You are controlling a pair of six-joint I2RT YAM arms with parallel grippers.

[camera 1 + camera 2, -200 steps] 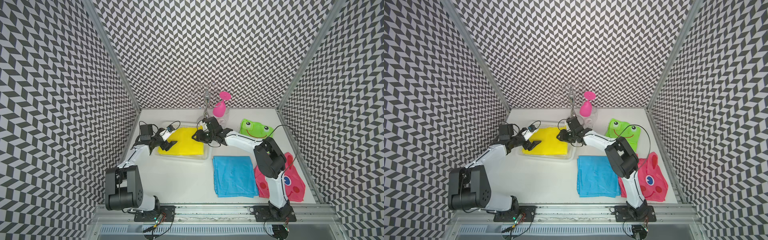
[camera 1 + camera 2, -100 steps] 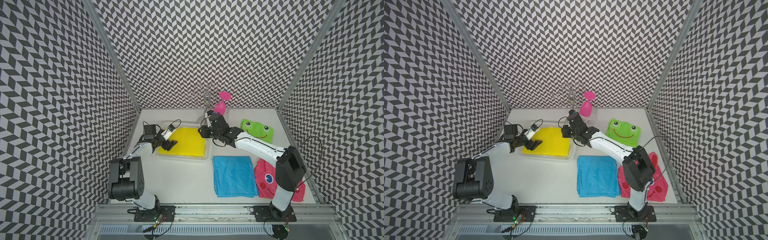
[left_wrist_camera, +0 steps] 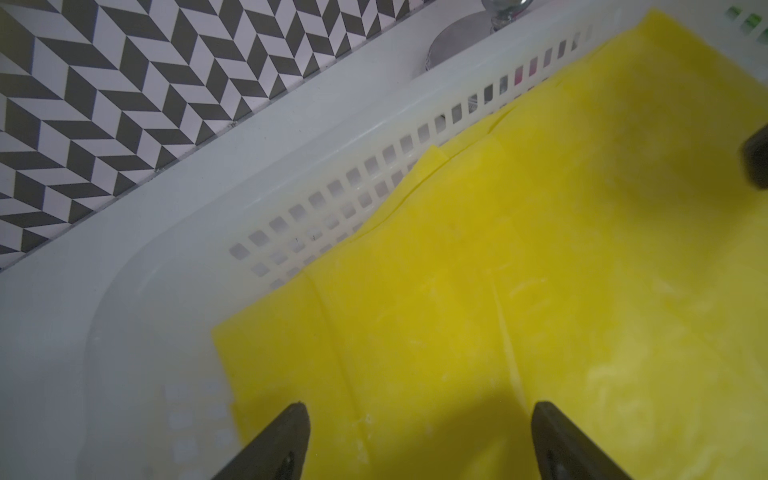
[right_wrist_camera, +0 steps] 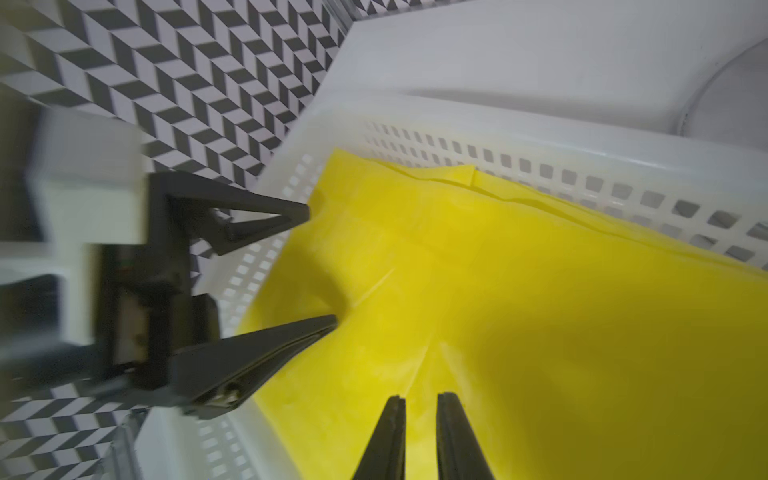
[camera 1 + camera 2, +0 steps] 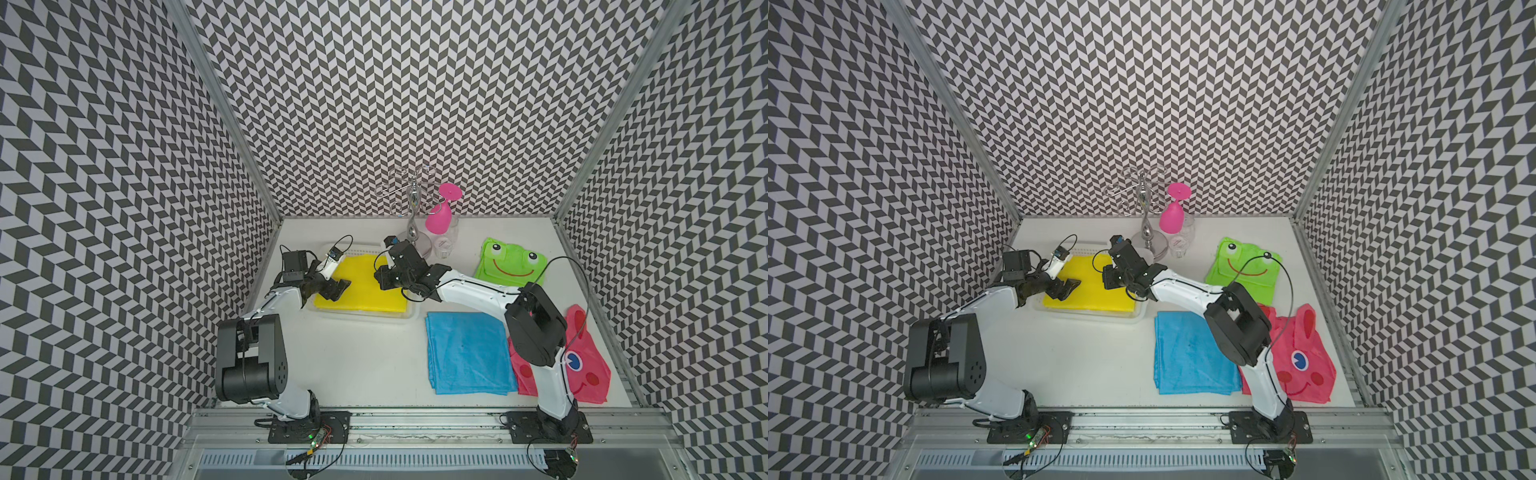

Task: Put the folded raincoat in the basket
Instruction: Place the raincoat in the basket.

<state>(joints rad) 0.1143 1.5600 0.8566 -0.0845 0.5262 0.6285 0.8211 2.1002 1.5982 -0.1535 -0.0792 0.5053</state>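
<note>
A yellow folded raincoat (image 5: 365, 291) (image 5: 1096, 295) lies flat inside the shallow white perforated basket (image 5: 361, 315) (image 5: 1092, 318) at the back left of the table. My left gripper (image 5: 338, 289) (image 5: 1068, 289) (image 3: 419, 405) hovers wide open just above the raincoat's left end, with nothing between its fingers. My right gripper (image 5: 380, 282) (image 5: 1108, 282) (image 4: 419, 399) hangs over the raincoat's right part, all but shut, with a thin empty slit between its fingers. In the right wrist view the raincoat (image 4: 540, 311) fills the basket (image 4: 540, 145), and the left gripper (image 4: 320, 266) faces me.
A blue folded cloth (image 5: 467, 353) lies at the front right, beside a pink raincoat with a face (image 5: 586, 370). A green frog raincoat (image 5: 509, 262) is at the back right. A metal stand (image 5: 411, 224) with a pink glass (image 5: 440, 216) rises just behind the basket.
My right gripper's jaws have closed from partly open to a thin slit, holding nothing. The left gripper has opened slightly wider. Both arms have shifted their elbows; the raincoat has not moved.
</note>
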